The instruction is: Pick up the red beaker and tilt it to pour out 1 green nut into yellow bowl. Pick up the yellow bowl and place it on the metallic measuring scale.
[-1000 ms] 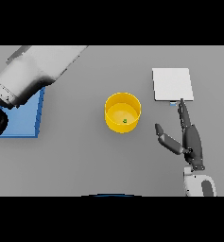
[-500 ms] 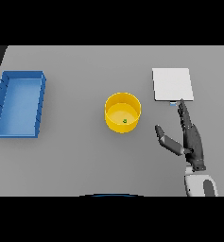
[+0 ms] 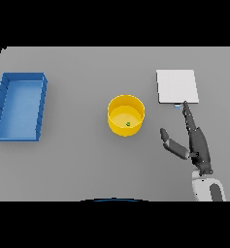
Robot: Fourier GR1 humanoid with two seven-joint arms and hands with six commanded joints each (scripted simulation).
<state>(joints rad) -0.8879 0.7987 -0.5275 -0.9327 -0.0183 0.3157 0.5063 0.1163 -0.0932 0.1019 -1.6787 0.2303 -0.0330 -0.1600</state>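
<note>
Right hand (image 3: 196,145) shifted slightly, left hand partly in view at top left edge

Setting: bare test bench / lab-type workstation, not domestic. Evidence: plain grey table (image 3: 77,164), no furnishings. Flat metallic measuring scale (image 3: 177,86) just beyond right hand (image 3: 196,143) fingertips. Yellow bowl (image 3: 126,115) w/ green nut (image 3: 128,124) to hand's left; blue sorting tray (image 3: 19,106) far left.
</note>
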